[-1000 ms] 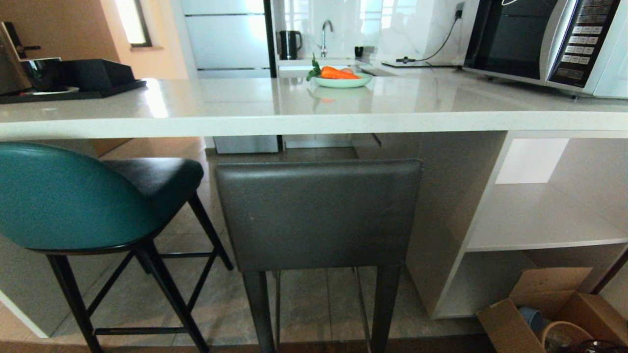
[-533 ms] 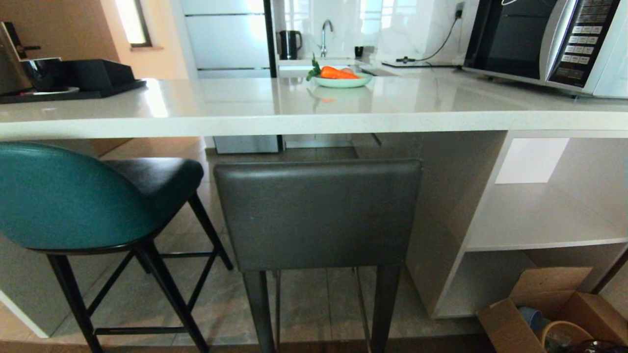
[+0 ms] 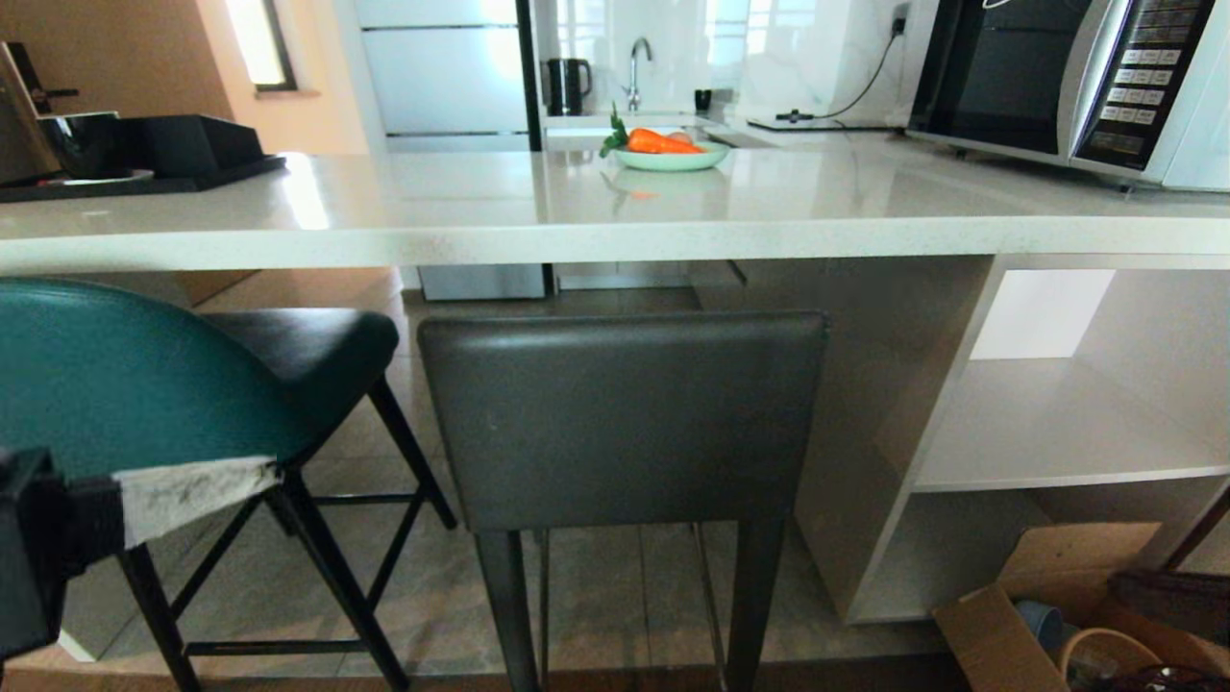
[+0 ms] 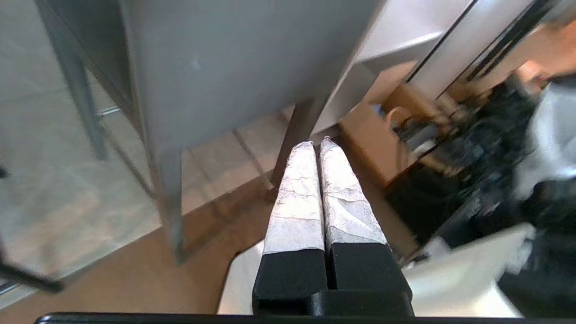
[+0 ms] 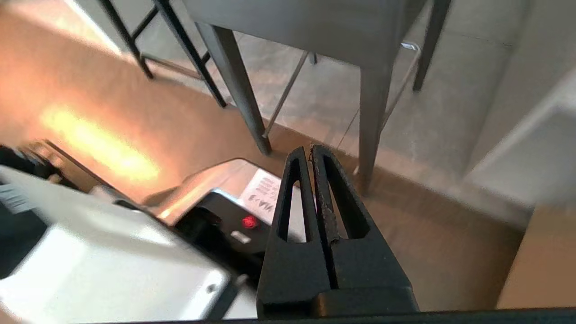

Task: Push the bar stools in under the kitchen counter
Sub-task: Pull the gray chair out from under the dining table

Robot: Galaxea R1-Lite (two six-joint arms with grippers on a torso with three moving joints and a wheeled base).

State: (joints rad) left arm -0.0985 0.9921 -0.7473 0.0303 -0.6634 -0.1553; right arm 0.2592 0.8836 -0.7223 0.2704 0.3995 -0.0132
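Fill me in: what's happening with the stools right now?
Neither stool is being touched. The grey stool stands just outside the kitchen counter, the teal stool to its left. The left gripper, shut and empty, shows low in front of the teal stool; the right gripper, also shut and empty, is held well above the floor.

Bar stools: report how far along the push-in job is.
Done: nothing yet. The grey stool and teal stool both stand out from the kitchen counter, backs clear of its edge.
In hand: the left gripper, shut, is in front of the teal stool; the right gripper, shut, is in front of the cardboard box.
Left: pushing both stools under.
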